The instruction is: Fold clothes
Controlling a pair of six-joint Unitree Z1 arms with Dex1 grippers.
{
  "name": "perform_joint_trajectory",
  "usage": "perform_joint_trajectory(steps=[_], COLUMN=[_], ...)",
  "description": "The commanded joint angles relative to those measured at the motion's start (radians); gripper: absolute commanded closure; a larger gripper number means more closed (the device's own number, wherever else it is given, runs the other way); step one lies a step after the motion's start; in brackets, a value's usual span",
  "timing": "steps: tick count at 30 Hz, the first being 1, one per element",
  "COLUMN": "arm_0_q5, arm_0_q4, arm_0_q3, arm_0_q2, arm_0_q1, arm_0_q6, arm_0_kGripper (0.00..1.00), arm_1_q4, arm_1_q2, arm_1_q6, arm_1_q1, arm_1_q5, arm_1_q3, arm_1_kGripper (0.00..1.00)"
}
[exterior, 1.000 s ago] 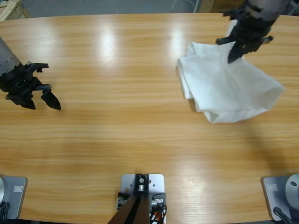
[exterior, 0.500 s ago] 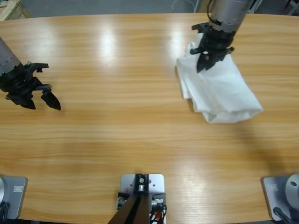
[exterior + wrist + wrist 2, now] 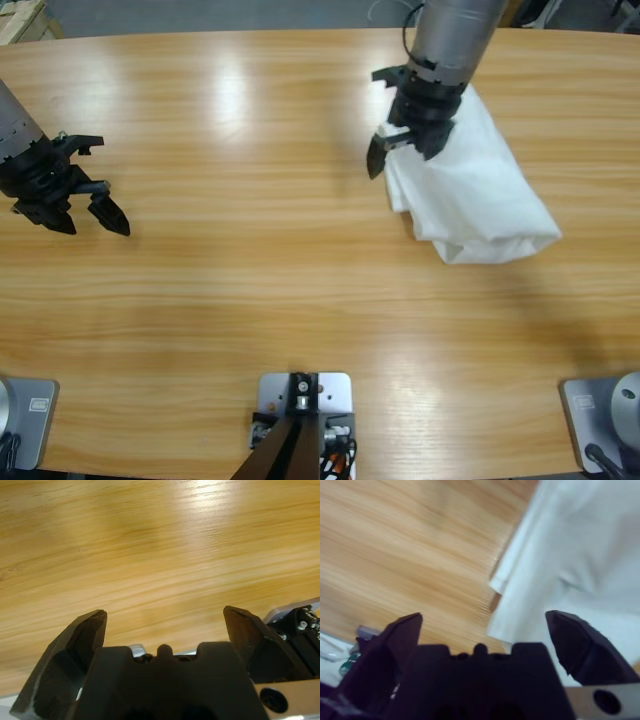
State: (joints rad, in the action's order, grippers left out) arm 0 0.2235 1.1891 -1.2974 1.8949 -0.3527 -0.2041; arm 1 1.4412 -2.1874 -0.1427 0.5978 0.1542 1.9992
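The white clothes point(image 3: 475, 200) lie in a folded, rumpled bundle on the right half of the wooden table point(image 3: 250, 290). My right gripper point(image 3: 398, 152) hangs open over the bundle's upper left edge, with nothing between its jaws. In the right wrist view the clothes point(image 3: 580, 545) fill the upper right, their folded edge running beside bare wood, and the right gripper point(image 3: 482, 617) spreads wide over that edge. My left gripper point(image 3: 93, 225) stands open above bare table at the far left. The left wrist view shows wood and, at the right edge, a black and metal fixture beyond the left gripper point(image 3: 165, 611).
The table's far edge point(image 3: 250, 35) runs along the top of the high view, close behind the right arm. Bare wood stretches between the two grippers and in front of the bundle.
The right gripper swept left across the clothes from their far right corner to their left edge. The cloth's right side came over with it, the bundle got narrower, and the jaws let go. The left arm stayed still.
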Motion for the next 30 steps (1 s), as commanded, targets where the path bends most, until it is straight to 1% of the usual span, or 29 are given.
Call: perform_joint_trajectory(steps=[1, 2, 4, 7, 10, 16, 19, 22, 28, 30], arm_0_q5=[0.025, 0.026, 0.027, 0.028, 0.032, 0.033, 0.033, 0.033, 0.033, 0.033], arm_0_q4=[-0.002, -0.002, -0.002, -0.001, 0.000, 0.006, 0.008, 0.011, 0.010, 0.010], arm_0_q3=[0.013, 0.013, 0.013, 0.013, 0.013, 0.013, 0.013, 0.013, 0.010, 0.009], arm_0_q2=[0.030, 0.030, 0.030, 0.039, 0.046, 0.038, 0.036, 0.035, 0.049, 0.050], arm_0_q1=[-0.009, -0.011, -0.015, -0.020, -0.021, -0.031, -0.034, -0.035, -0.036, -0.035], arm_0_q6=[0.005, 0.006, 0.007, 0.008, 0.008, 0.008, 0.006, 0.006, 0.006, 0.006], arm_0_kGripper=[0.083, 0.083, 0.082, 0.082, 0.082, 0.085, 0.087, 0.086, 0.087, 0.087], arm_1_q4=[-0.115, -0.176, -0.251, -0.311, -0.374, -0.498, -0.550, -0.584, -0.569, -0.571], arm_1_q2=[0.331, 0.383, 0.445, 0.470, 0.465, 0.412, 0.375, 0.372, 0.394, 0.395], arm_1_q6=[-0.095, -0.110, -0.137, -0.190, -0.245, -0.269, -0.271, -0.271, -0.271, -0.271], arm_1_q1=[-0.066, -0.083, -0.108, -0.110, -0.090, -0.079, -0.079, -0.079, -0.079, -0.079], arm_1_q5=[-0.101, -0.087, -0.069, -0.062, -0.043, -0.004, -0.004, -0.009, 0.009, 0.039], arm_1_q3=[-0.270, -0.360, -0.503, -0.631, -0.712, -0.838, -0.879, -0.896, -0.884, -0.883], arm_1_kGripper=[0.000, 0.000, 0.004, 0.013, 0.018, 0.018, 0.018, 0.018, 0.018, 0.018])
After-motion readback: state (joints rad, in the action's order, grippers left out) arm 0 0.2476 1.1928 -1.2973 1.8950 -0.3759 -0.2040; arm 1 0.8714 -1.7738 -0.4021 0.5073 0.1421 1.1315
